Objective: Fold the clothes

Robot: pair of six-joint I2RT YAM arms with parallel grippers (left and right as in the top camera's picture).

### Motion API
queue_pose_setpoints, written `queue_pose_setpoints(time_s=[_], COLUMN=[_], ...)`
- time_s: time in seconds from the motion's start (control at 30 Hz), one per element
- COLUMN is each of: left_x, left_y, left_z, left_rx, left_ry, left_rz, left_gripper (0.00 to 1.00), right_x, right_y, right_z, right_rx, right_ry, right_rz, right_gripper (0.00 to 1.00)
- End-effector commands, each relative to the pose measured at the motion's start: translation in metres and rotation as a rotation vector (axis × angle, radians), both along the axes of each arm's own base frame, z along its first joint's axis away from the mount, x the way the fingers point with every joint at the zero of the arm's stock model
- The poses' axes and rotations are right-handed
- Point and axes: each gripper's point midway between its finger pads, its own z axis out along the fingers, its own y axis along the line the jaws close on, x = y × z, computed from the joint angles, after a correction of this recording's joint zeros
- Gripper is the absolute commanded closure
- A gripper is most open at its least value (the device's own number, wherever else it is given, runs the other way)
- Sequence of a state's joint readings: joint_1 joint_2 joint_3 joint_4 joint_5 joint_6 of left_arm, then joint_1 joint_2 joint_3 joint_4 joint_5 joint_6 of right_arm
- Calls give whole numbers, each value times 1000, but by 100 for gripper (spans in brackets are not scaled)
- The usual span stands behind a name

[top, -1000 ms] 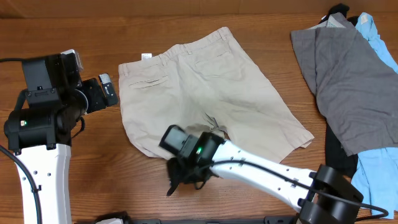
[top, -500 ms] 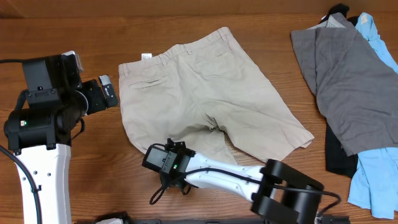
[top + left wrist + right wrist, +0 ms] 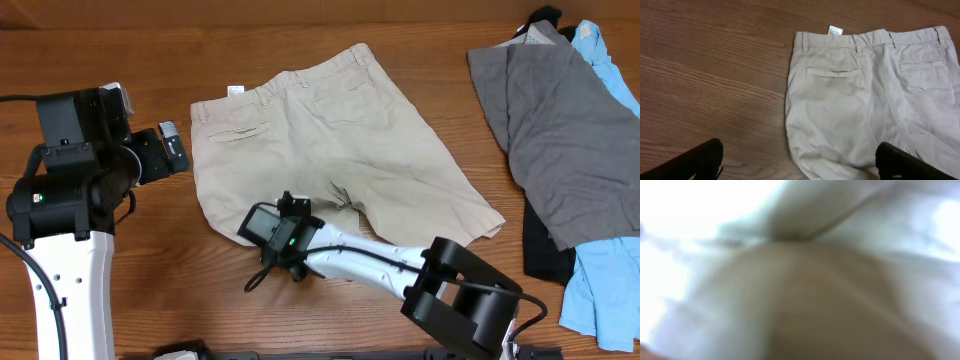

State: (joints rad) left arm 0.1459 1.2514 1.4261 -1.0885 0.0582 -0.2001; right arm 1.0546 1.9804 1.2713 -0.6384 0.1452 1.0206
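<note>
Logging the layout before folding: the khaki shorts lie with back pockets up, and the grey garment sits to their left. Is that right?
Not quite. The overhead view shows the grey garment to the right of the khaki shorts, not the left. The shorts do lie with back pockets up.

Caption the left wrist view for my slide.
Khaki shorts lie back-side up on a wooden table, white tag at the waistband, open left gripper in the foreground.
</note>
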Motion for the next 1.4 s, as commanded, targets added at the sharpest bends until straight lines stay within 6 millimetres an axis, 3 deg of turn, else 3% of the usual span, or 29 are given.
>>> queue_pose_setpoints(time_s=[0.0,0.1,0.17,0.3,0.43,0.6,0.8,0.87,0.93,1.03,1.1,1.17,1.37], left_x=[1,1,2,2,1,6,7,6,6,6,6,6,11], left_y=[5,5,5,7,14,15,17,20,24,24,24,24,23], left_z=[2,2,2,3,3,7,8,8,8,8,8,8,-1], left_rx=[27,27,28,37,67,71,80,98,113,115,116,115,104], left_ry=[-2,-3,-3,-6,-1,-26,-32,-29,-27,-27,-27,-26,1], left_rz=[0,0,0,7,31,33,39,53,66,68,68,68,59], left_gripper=[0,0,0,0,0,0,0,0,0,0,0,0,0], right_x=[10,10,8,-11,-53,-101,-158,-170,-177,-176,-164,-148,-53], right_y=[-9,-10,-9,-13,-33,-25,-6,-3,-3,-6,-11,-18,-75], right_z=[-12,-13,-13,-9,30,68,77,78,79,80,83,88,113], right_rx=[-32,-35,-31,-33,-57,35,63,65,65,58,61,63,14], right_ry=[-10,-7,7,104,289,438,524,541,560,557,527,492,231], right_rz=[-34,-35,-31,-11,12,92,226,253,268,281,279,249,13], right_gripper=[52,84,96,96,96,96,93,89,78,58,37,28,2])
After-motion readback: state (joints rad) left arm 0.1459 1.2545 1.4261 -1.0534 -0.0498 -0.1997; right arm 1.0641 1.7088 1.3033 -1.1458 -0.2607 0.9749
